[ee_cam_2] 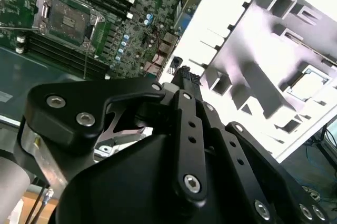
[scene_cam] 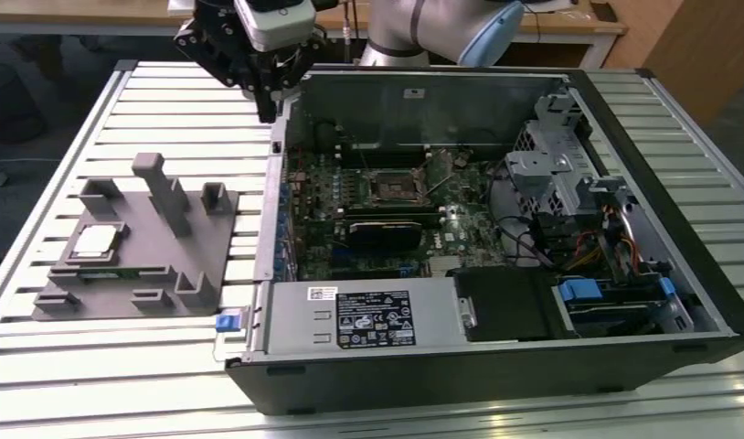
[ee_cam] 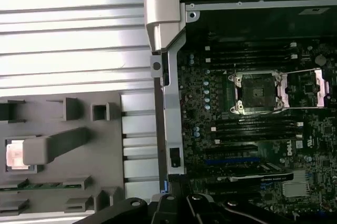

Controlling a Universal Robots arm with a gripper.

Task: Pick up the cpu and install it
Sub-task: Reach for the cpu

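**Gripper.** The gripper (scene_cam: 269, 112) is hanging high over the table (scene_cam: 153, 110), just outside the far corner of the case (scene_cam: 272, 274). In the second wrist view its jaws are showing closed, tips together, with nothing between them. Judgement: jaws brought down in this state would be striking the cpu's top instead of straddling it.

**Case wall.** The wall's edge (ee_cam: 164, 103) is lying directly under the wrist. Judgement: a low sideways pass in either direction would be risking a knock against this edge.

**Fixture.** The cpu (scene_cam: 94, 241) is lying flat in a recess of the fixture (scene_cam: 153, 265), at the exterior view's left, well apart from the gripper. Tall posts (scene_cam: 164, 197) are standing just beside it; in the first wrist view one is partly covering the chip. Judgement: a slanted descent would be fouling a post. An off-centre grip would be tilting the chip.

**Socket.** The socket (ee_cam: 256, 92) is sitting open on the board, its bracket (ee_cam: 316, 84) swung aside. Judgement: a tilted or turned chip would be risking damage to the contacts, and the bracket could be catching a finger.
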